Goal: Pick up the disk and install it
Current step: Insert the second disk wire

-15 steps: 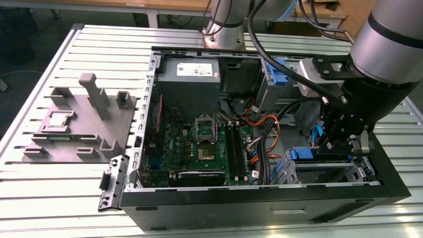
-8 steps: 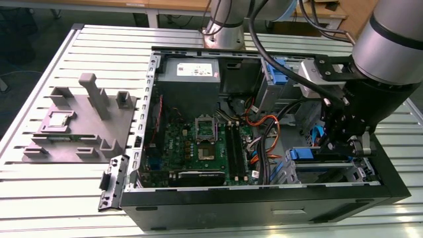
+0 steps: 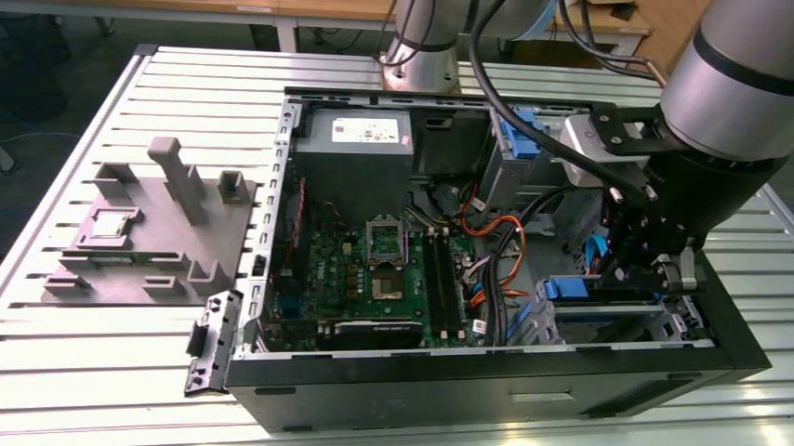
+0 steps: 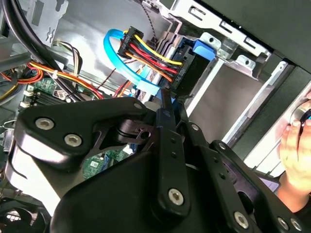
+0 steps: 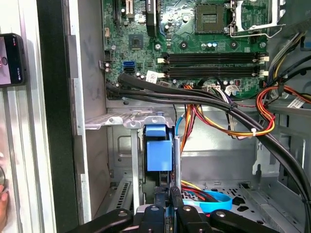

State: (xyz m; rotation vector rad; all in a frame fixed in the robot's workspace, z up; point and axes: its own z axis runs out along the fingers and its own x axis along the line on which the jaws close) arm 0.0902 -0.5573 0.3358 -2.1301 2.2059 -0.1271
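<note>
The flat silver-grey disk in its bright blue plastic carrier [image 5: 159,154] is seen standing in the metal drive bay [image 5: 121,121] at the open black computer case's [image 3: 496,386] near right corner. The black two-fingered gripper [image 5: 167,201] is clenched on its edge, so installation is judged almost finished, with release left.

Black tool [image 5: 167,213] is cut off by the first wrist view's edge, so can't tell its finger gap. The bright blue plastic carrier [image 5: 159,148] hides the silver-grey disk. A hand [image 4: 295,145] gets cropped in the second wrist view.
</note>
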